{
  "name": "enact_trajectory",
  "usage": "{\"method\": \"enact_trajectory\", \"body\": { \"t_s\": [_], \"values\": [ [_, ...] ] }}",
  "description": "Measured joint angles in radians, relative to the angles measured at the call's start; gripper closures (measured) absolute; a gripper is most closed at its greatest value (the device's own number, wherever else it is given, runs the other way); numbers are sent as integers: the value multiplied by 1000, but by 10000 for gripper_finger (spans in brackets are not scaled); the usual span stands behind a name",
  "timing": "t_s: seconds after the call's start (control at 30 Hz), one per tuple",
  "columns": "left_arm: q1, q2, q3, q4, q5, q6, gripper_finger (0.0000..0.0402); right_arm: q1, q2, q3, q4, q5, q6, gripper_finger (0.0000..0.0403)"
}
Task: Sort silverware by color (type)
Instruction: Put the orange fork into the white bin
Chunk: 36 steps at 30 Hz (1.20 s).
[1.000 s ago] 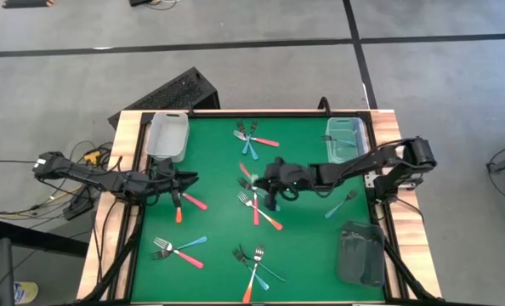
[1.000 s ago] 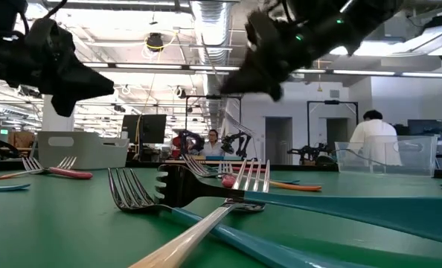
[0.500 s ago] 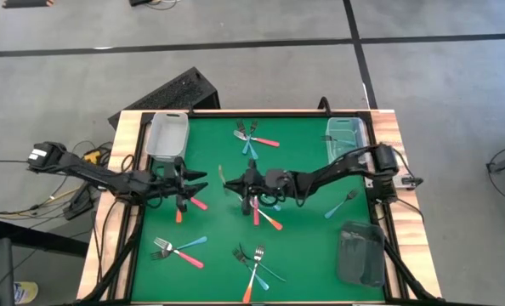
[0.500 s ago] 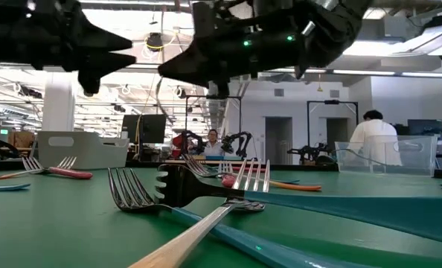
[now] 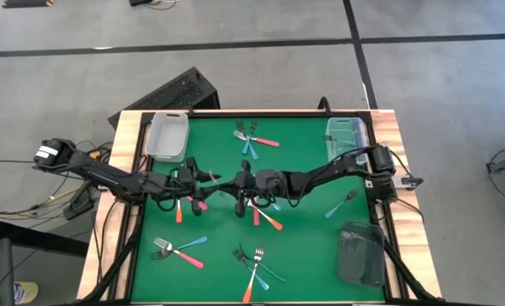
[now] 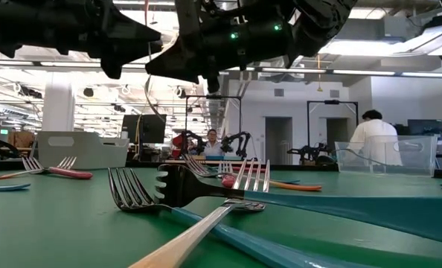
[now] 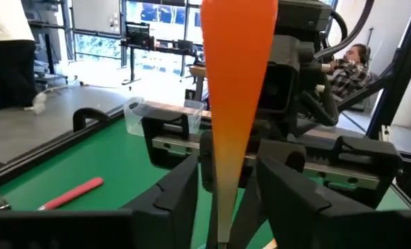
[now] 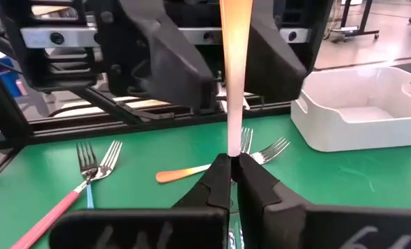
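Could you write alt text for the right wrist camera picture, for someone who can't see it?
The right gripper pinches an orange fork handle upright, while the left gripper faces it with fingers either side. Behind, forks and a white bin rest on the green table.
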Motion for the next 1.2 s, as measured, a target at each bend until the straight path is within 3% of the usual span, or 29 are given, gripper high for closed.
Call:
{"method": "enact_trajectory", "body": {
  "t_s": [0.2, 0.4, 0.5, 0.67, 0.77, 0.9, 0.97, 1.2],
  "values": [
    [1, -1, 0, -4, -1, 23, 385, 6, 0, 0, -1, 0, 0, 378],
    [42, -53, 7, -72, -3, 8, 389, 10, -21, 3, -63, 19, 57, 346],
    [94, -137, 67, -293, -40, -28, 392, 12, -58, 0, -161, 10, 97, 320],
    [193, -231, 241, -856, -115, -77, 393, 20, -157, 1, -327, 26, 113, 290],
    [280, -257, 350, -1148, -195, -93, 394, 19, -212, 0, -401, 34, 110, 283],
    [448, -262, 464, -1416, -208, -100, 394, 33, -246, -2, -470, 32, 104, 281],
    [546, -263, 513, -1480, -192, -77, 394, 40, -248, 0, -467, 33, 90, 281],
    [872, -198, 574, -1509, 10, 17, 394, 40, -216, -1, -468, 33, 86, 281]
  ]
}}
